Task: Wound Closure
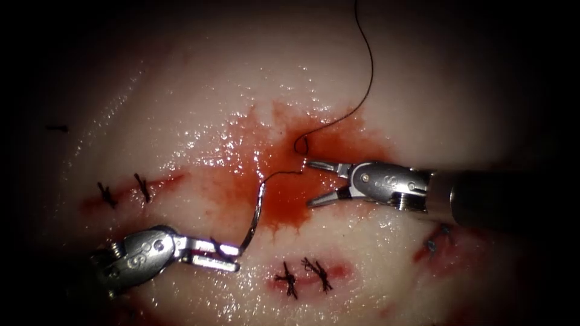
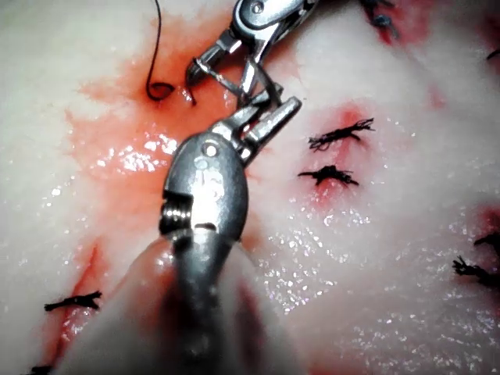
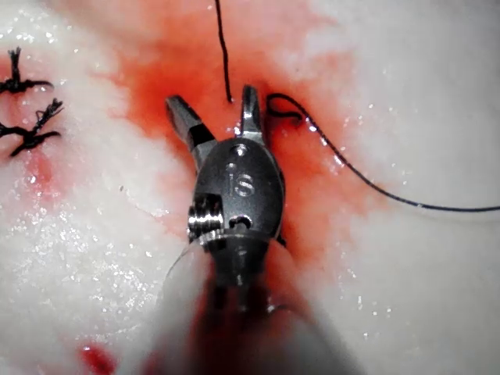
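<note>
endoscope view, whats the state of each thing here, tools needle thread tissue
left pincer: shut on the needle near one end
right pincer: open, holds nothing, over the red fluid
needle: out of the tissue, curving up from the left pincer
thread: slack, runs from the needle's free end, small loop on the fluid, then up out of view
tissue: wet, with tied stitches
fluid: pooled mid tissue

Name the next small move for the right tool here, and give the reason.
Probably ease the right tool toward the needle's free upper end. Its jaws are open and hold nothing, while the left tool is shut on the needle near its lower end. The needle stands clear of the tissue, with the thread trailing from it over the red fluid.
</note>
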Robot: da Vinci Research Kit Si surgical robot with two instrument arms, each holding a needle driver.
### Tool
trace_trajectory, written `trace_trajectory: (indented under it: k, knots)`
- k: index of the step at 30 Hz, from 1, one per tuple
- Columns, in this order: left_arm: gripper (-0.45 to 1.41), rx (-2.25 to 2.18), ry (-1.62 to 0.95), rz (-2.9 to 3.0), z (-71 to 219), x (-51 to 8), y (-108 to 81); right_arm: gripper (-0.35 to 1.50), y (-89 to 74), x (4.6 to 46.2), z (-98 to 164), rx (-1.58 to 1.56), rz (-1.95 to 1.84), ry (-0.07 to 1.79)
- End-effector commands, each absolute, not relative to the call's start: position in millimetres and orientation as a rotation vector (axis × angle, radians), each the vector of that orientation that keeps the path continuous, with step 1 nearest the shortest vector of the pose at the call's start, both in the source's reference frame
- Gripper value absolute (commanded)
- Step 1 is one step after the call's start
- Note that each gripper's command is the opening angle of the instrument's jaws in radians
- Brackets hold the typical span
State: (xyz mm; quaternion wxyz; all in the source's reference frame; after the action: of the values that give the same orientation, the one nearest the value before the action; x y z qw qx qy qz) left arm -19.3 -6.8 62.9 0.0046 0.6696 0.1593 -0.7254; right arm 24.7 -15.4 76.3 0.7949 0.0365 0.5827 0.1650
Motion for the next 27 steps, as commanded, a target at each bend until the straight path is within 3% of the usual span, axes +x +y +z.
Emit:
trace_trajectory:
  k: [1,9,11,13,16,17,18,27]
  knots:
    - [-0.45,2.095,0.490,-2.268,63.4,-19.9,-7.0,1.18,-15.7,25.8,76.8,0.079,0.356,1.254]
    - [-0.45,2.077,0.432,-2.266,62.1,-20.0,-7.7,1.13,-16.0,27.1,77.5,0.063,0.361,1.245]
    - [-0.45,2.073,0.417,-2.263,61.7,-20.1,-7.9,1.03,-16.2,27.5,77.7,0.060,0.360,1.234]
    - [-0.45,2.072,0.416,-2.266,61.5,-20.1,-7.9,0.78,-16.4,27.9,78.0,0.054,0.359,1.211]
    - [-0.45,2.068,0.402,-2.262,61.2,-20.1,-8.0,0.21,-17.1,28.3,78.6,0.002,0.378,1.151]
    - [-0.45,2.064,0.389,-2.256,61.2,-20.1,-8.0,-0.28,-17.5,28.3,78.8,-0.023,0.394,1.128]
    - [-0.45,2.064,0.389,-2.256,61.1,-20.1,-8.0,-0.35,-17.8,28.2,78.9,-0.033,0.401,1.113]
    - [-0.45,2.105,0.259,-2.264,61.6,-19.3,-8.3,-0.35,-20.9,26.2,78.1,-0.007,0.456,0.926]
